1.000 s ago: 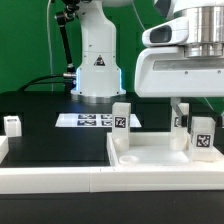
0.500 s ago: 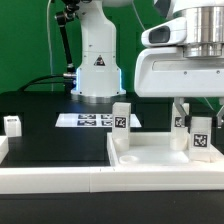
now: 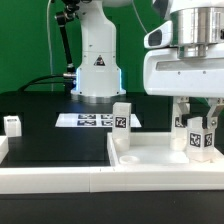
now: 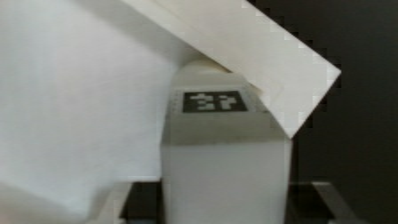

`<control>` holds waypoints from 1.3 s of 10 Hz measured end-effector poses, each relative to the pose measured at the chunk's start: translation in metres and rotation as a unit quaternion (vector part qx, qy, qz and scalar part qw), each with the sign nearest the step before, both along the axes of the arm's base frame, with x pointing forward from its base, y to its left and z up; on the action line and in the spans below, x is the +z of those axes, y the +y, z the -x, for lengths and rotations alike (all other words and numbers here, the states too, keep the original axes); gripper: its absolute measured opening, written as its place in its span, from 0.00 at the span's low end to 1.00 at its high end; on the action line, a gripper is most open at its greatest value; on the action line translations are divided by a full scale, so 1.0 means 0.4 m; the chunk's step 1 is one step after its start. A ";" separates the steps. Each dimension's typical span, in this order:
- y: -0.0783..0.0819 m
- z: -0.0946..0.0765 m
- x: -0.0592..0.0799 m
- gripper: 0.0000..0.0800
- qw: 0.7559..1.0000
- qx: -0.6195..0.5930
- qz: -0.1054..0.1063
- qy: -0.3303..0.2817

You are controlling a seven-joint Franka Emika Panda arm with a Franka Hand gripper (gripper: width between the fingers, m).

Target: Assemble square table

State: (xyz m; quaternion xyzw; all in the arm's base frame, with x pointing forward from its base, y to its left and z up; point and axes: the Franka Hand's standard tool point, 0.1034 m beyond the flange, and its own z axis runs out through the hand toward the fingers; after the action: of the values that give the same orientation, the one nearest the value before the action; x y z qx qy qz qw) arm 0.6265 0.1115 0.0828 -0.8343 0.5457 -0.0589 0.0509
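Clenching a white leg [image 3: 201,141] upright between the jaws at the tabletop [image 3: 150,158] corner (near another standing leg [image 3: 121,122]), apparently to screw it in.

The exterior view sits low, barely above the counter [image 3: 50,135] and close in front of the tabletop [image 3: 150,160]. It faces level across the tabletop toward the arm's base [image 3: 97,65] and the green backdrop [image 3: 25,40] beyond. The wrist view looks from very near over the tabletop [image 4: 89,110], so close that one tagged leg [image 4: 222,160] fills the middle. Both views share that leg [image 3: 203,140] and, probably, the tabletop's corner beside it.
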 end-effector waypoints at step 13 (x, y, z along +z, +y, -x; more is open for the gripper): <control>0.003 0.012 -0.003 0.65 0.967 -0.245 -0.057 0.041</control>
State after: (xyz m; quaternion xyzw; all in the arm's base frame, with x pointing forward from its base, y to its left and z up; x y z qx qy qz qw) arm 0.6217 0.1125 0.0816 -0.6727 0.7375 -0.0037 0.0599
